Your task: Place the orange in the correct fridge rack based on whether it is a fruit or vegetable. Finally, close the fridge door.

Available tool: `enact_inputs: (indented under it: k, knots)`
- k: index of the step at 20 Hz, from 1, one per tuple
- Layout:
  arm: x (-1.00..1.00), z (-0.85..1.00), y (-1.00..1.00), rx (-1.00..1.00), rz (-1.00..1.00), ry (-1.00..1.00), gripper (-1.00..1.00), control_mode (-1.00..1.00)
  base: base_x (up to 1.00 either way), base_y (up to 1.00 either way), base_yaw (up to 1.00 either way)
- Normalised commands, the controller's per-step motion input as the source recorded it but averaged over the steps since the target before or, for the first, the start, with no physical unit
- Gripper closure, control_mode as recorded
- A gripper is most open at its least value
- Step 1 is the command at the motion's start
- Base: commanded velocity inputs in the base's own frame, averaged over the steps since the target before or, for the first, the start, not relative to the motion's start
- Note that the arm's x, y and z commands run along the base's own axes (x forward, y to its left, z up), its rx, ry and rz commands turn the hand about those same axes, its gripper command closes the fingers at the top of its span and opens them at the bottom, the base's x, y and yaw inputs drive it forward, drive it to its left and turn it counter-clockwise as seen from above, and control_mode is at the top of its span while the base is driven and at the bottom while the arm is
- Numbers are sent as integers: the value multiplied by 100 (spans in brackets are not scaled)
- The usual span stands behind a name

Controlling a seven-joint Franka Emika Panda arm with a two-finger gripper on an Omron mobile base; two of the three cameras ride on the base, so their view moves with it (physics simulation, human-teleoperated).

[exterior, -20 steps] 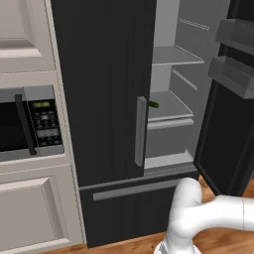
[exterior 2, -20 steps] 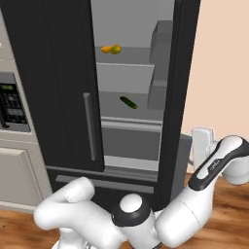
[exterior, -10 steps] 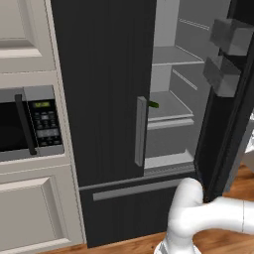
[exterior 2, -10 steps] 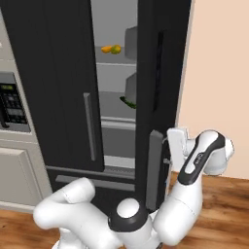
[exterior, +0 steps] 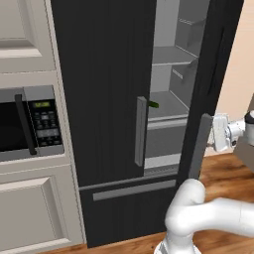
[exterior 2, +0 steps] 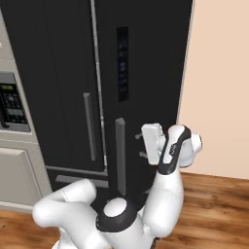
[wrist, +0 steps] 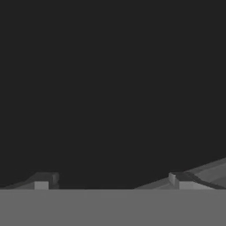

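In the left base view a dark fridge door (exterior: 208, 84) stands nearly shut beside pale cabinets (exterior: 25, 34) and a microwave (exterior: 27, 124), the fridge rack (exterior: 171, 55) visible through the gap; in the right base view the hand (exterior 2: 141, 146) sits against that door above wood floor (exterior 2: 219, 209); in the hand view its fingertips (wrist: 42, 182) are spread wide against the black panel.

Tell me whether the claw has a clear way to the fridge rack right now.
Probably not. The claw sits open against the outside of the right fridge door, which has swung nearly shut and stands between it and the fridge rack.

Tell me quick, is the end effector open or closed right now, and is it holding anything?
End effector: open and empty, fingers spread wide against the fridge door.
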Motion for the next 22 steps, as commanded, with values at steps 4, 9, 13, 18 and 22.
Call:
enact_inputs:
  k: [4,9,13,18,22]
  knots:
    - [44,0,86,-2,-8,-8,-100,-100,0,0,0]
    - [50,16,49,0,-22,0,-100,-100,0,0,0]
    - [53,47,30,-1,-33,0,-100,-100,0,0,0]
    - [61,37,41,-6,-37,0,-100,-100,0,0,0]
    - [63,38,24,-2,-33,2,-100,-100,0,0,0]
